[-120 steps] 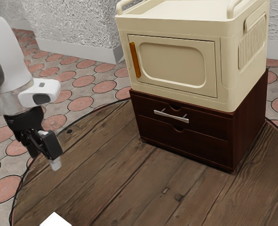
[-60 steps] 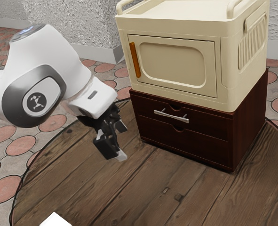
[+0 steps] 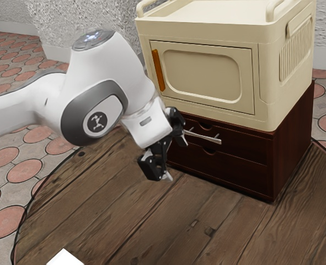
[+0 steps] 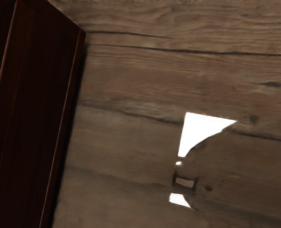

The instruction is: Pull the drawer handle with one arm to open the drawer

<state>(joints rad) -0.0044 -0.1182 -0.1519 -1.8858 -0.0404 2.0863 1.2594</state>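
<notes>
The gripper (image 3: 176,154) is held with fingers spread apart, near the metal handle (image 3: 208,138) fixed to the closed upper drawer (image 3: 245,146); the dark cabinet (image 3: 293,135) is set toward the exterior view's far edge of the tabletop (image 3: 151,221).

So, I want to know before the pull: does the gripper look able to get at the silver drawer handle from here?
Probably yes: the gripper is open near the handle's end, and I see nothing blocking the bar, though it likely needs lining up first.
</notes>
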